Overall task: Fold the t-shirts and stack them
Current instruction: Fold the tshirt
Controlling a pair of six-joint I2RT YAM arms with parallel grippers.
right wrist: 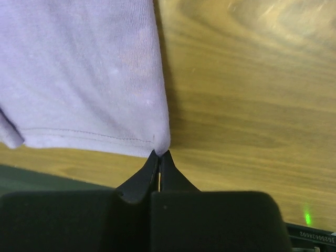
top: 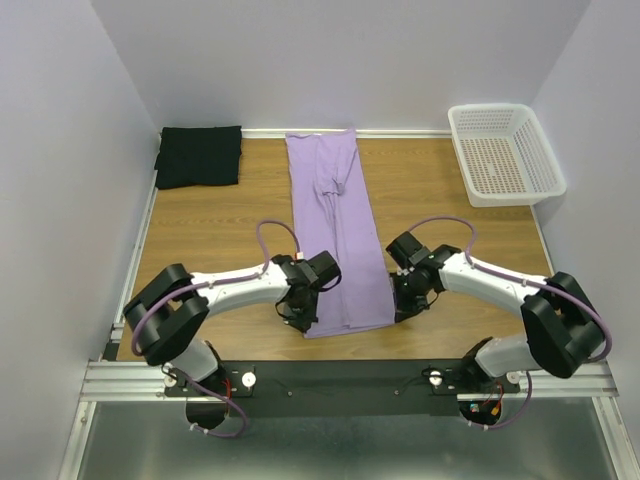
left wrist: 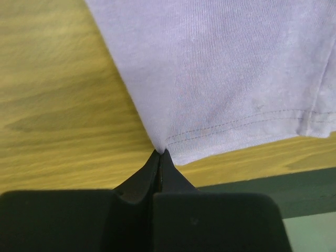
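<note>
The left claw (top: 306, 322) and right claw (top: 401, 312) are each pinched on a lavender t-shirt (top: 335, 230) hem corner at their tips; both corners are best lifted together, level.

Top camera: fixed high behind the arm bases (top: 200, 385), looking down and forward over the whole table (top: 440, 200). Left wrist camera: very near, facing the purple shirt's (top: 335, 230) near left corner. Right wrist camera: equally near, facing its near right corner. All three share that near hem.
</note>
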